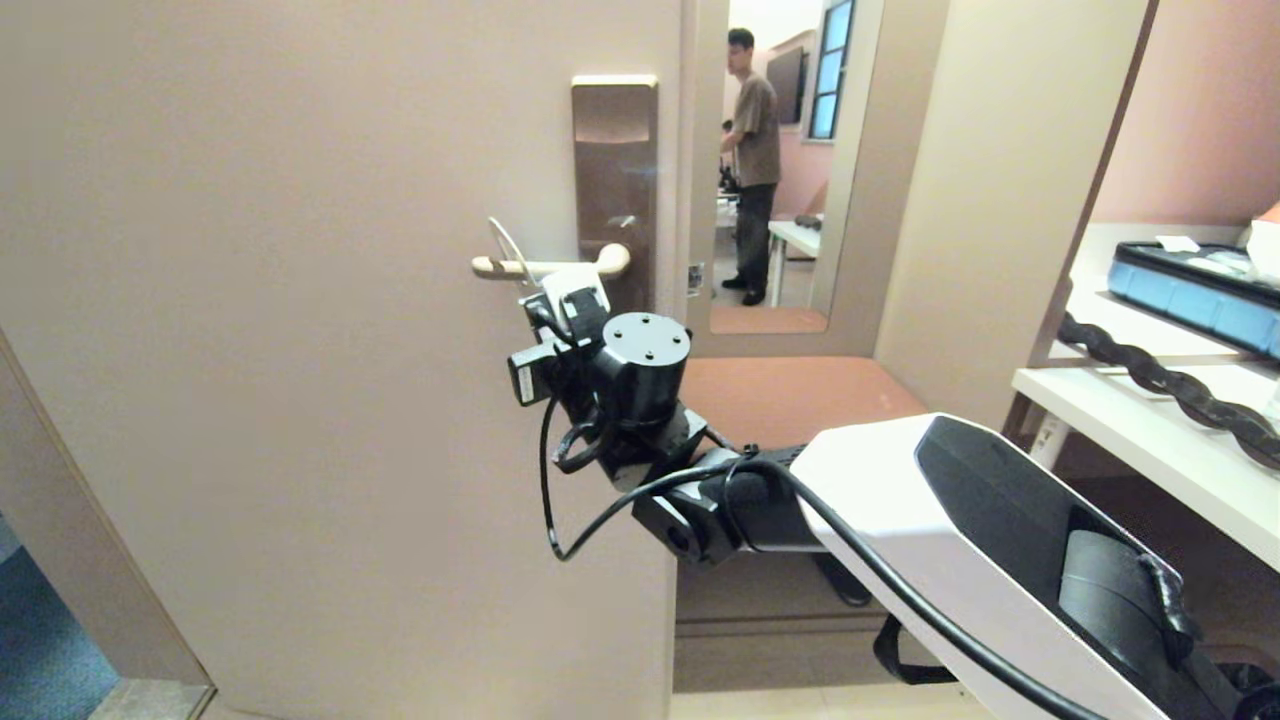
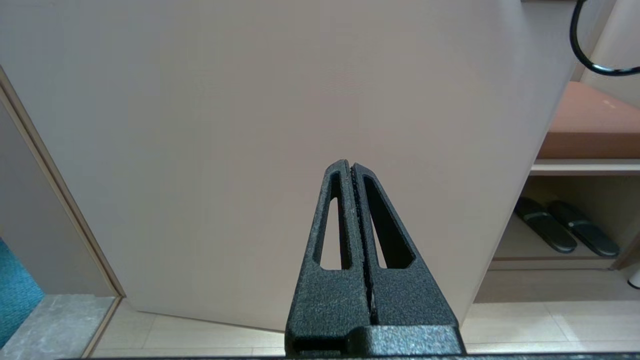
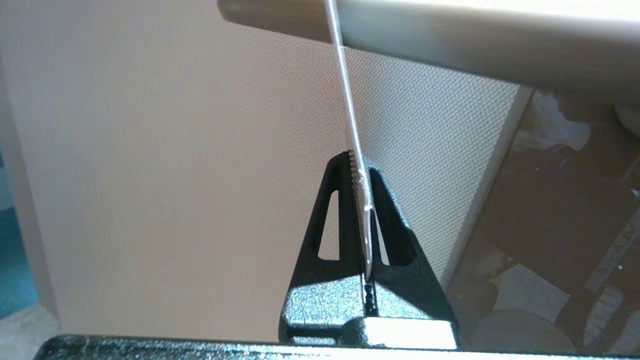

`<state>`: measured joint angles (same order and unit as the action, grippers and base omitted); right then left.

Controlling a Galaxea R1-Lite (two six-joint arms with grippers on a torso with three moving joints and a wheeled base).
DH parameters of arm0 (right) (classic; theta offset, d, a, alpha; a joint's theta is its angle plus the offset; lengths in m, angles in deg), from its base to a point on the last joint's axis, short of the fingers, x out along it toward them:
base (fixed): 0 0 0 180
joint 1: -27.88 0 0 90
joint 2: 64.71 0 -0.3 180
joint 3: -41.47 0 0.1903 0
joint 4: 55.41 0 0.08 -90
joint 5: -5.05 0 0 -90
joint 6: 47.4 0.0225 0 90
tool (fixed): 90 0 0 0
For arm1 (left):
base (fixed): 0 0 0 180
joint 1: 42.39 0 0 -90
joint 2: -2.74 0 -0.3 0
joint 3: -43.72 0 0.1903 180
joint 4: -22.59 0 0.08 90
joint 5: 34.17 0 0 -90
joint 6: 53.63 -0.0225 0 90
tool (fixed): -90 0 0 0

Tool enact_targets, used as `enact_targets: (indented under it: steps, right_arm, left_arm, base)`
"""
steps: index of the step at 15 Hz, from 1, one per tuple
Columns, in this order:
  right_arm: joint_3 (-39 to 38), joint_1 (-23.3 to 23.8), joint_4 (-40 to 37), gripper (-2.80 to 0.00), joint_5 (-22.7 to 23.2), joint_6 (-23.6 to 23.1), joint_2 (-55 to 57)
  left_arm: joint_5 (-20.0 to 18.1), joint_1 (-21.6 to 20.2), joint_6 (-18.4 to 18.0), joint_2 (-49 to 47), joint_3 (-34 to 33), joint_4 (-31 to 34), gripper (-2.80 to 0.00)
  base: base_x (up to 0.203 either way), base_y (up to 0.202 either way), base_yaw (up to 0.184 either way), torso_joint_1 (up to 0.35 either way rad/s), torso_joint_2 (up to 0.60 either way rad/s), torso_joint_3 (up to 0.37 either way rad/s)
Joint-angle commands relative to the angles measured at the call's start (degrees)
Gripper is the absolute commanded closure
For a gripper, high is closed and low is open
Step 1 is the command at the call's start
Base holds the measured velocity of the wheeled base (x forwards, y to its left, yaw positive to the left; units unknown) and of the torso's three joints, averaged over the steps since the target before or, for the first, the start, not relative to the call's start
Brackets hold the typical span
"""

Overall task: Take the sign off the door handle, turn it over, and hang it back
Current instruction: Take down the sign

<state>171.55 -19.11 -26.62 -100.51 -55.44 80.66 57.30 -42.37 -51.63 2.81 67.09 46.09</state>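
Observation:
The sign (image 3: 350, 110) shows edge-on as a thin white strip, and my right gripper (image 3: 357, 159) is shut on its lower end. Its upper part crosses the door handle (image 3: 450, 40) near the bar's free end. In the head view the sign (image 1: 507, 243) is a slim white arc over the beige door handle (image 1: 560, 266), just left of the brown lock plate (image 1: 615, 170). My right arm (image 1: 900, 500) reaches up from the lower right to just below the handle. Whether the hole is round the bar cannot be told. My left gripper (image 2: 351, 166) is shut and empty, low before the door.
The beige door (image 1: 300, 350) fills the left. A person (image 1: 752, 150) shows in the mirror beyond the door's edge. A brown bench (image 1: 790, 395) and a white shelf (image 1: 1150, 440) with a blue case (image 1: 1190, 285) are to the right. Slippers (image 2: 565, 227) lie under the bench.

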Motion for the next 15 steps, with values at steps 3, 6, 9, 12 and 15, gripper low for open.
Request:
enact_targets:
  steps: [3,6,9,12,15]
  right_arm:
    - [3.4,-0.9,-0.5,0.0,-2.3,0.0,2.1]
    - [5.9,-1.3,-1.1,0.0,-3.2,0.0,3.3]
    - [5.9,-1.7,-1.2,0.0,-3.2,0.0,3.4]
    - [6.0,-2.3,-1.2,0.0,-3.1,0.0,3.8]
    - [6.0,-2.5,-1.1,0.0,-2.9,0.0,3.9]
  left_arm:
    - [0.0,0.0,0.0,-0.1,0.0,0.0,0.0]
    - [0.0,0.0,0.0,-0.1,0.0,0.0,0.0]
    - [0.0,0.0,0.0,-0.1,0.0,0.0,0.0]
    - [0.0,0.0,0.0,-0.1,0.0,0.0,0.0]
    - [0.0,0.0,0.0,-0.1,0.0,0.0,0.0]
  base:
    - [0.0,0.0,0.0,0.0,0.0,0.0]
    - [0.0,0.0,0.0,0.0,0.0,0.0]
    - [0.0,0.0,0.0,0.0,0.0,0.0]
    - [0.0,0.0,0.0,0.0,0.0,0.0]
    - [0.0,0.0,0.0,0.0,0.0,0.0]
